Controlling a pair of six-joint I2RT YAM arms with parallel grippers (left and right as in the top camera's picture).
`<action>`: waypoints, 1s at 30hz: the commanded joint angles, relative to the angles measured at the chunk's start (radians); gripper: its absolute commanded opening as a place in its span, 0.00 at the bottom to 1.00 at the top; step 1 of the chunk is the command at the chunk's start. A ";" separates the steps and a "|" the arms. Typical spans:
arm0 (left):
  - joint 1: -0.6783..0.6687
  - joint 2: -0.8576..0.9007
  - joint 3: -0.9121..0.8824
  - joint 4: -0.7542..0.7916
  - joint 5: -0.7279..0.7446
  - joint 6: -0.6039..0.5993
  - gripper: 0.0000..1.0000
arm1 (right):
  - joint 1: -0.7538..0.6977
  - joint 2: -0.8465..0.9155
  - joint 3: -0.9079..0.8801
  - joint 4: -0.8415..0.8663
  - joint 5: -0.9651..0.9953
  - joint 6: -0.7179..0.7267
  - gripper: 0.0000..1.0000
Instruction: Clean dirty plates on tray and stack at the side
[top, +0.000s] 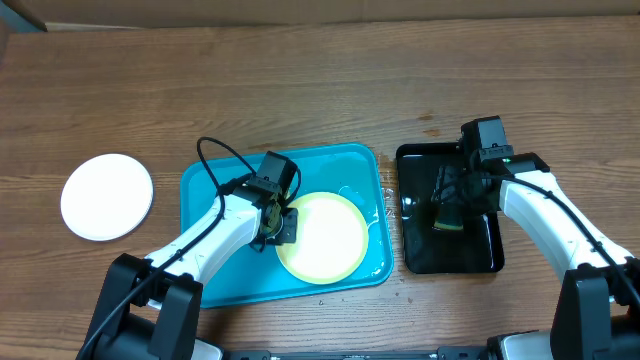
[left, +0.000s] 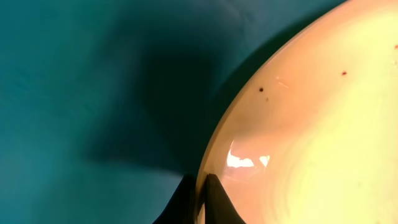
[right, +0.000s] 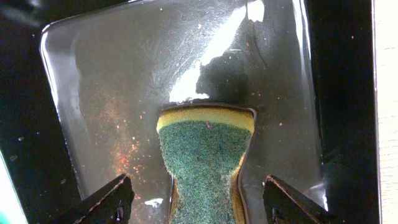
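Left end effector (top: 281, 222) closed tight on the left rim of the yellow-green plate (top: 325, 238), fingertips (left: 217, 205) pinching the edge. Plate in the right half of the turquoise tray (top: 215, 200), small dark specks on its face. White plate (top: 107, 196) outside the tray, toward the left edge of the tabletop (top: 300, 90). Right end effector (right: 196, 202) wide, fingers (right: 106, 199) on either side of the sponge (right: 205, 149) without contact, over the black tray (top: 480, 255)
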 joint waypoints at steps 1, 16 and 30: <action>0.002 0.010 0.002 0.063 -0.249 0.037 0.05 | -0.002 -0.007 0.005 0.005 0.002 0.000 0.69; 0.002 0.010 0.040 -0.096 -0.005 0.010 0.44 | -0.002 -0.006 -0.022 -0.018 0.002 0.000 0.69; 0.002 0.010 0.040 0.034 -0.009 0.004 0.04 | -0.001 -0.006 -0.165 0.092 0.002 0.000 0.20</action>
